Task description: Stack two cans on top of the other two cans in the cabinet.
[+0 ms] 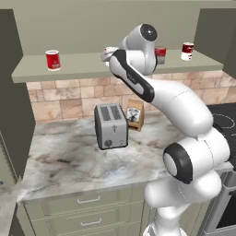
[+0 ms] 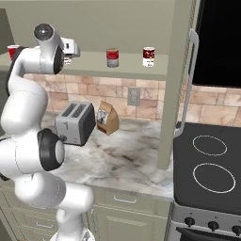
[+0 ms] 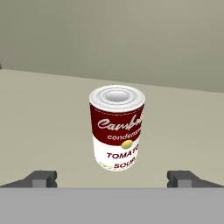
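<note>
I am looking along the shelf (image 1: 83, 69) of the cabinet from left to right, and nothing is stacked yet — all four cans are standing singly on the board. The red can (image 1: 53, 60) is sitting far left, well apart from the rest. Next comes the can (image 3: 117, 127) I am lining up on; from the hand it is upright and straight ahead between my fingers (image 3: 112, 179), which are spread as wide as they go and holding nothing. In the left base view that same can is mostly hiding behind the arm's wrist. Further right the grey-bottomed can (image 2: 112, 58) is standing alone, and the white-bottomed can (image 2: 148, 57) is sitting near it, at the right end of the shelf. Below, the toaster (image 1: 110, 125) and a brown bag (image 1: 135, 115) are resting on the table, out of my way. So I am judging the job as barely begun — first grasp not yet made, both lifts and both placements remaining.
</note>
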{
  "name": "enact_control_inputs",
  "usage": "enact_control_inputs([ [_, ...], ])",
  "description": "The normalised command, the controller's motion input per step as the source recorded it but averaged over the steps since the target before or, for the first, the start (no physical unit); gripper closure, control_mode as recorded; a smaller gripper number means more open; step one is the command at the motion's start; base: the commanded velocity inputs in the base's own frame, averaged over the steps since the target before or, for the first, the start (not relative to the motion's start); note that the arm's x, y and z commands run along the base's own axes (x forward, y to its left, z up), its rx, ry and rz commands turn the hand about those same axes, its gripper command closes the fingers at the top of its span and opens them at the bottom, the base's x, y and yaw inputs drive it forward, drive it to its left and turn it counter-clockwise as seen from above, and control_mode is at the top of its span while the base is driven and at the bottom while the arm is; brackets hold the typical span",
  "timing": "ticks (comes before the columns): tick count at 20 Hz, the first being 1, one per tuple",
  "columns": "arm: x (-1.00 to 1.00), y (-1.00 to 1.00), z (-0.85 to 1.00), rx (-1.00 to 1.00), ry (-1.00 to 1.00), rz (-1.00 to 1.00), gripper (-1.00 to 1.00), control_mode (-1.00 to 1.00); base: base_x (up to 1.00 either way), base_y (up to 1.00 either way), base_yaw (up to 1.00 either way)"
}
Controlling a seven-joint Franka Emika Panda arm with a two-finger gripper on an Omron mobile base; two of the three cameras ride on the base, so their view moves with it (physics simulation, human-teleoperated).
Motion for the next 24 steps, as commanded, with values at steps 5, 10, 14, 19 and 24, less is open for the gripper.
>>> enact_control_inputs([
  [5, 0.25, 0.01, -0.1, 0.0, 0.0, 0.0, -1.0, -1.0, 0.0, 0.0, 0.0],
  [10, 0.2, 0.02, -0.07, 0.0, 0.0, 0.0, -1.0, -1.0, 0.0, 0.0, 0.0],
  [14, 0.18, 0.06, -0.06, 0.0, 0.0, 0.01, -1.0, -1.0, 0.0, 0.0, 0.0],
  [19, 0.15, 0.08, -0.06, 0.0, 0.0, 0.01, -1.0, -1.0, 0.0, 0.0, 0.0],
  [24, 0.13, 0.06, -0.04, 0.0, 0.0, 0.01, -1.0, -1.0, 0.0, 0.0, 0.0],
])
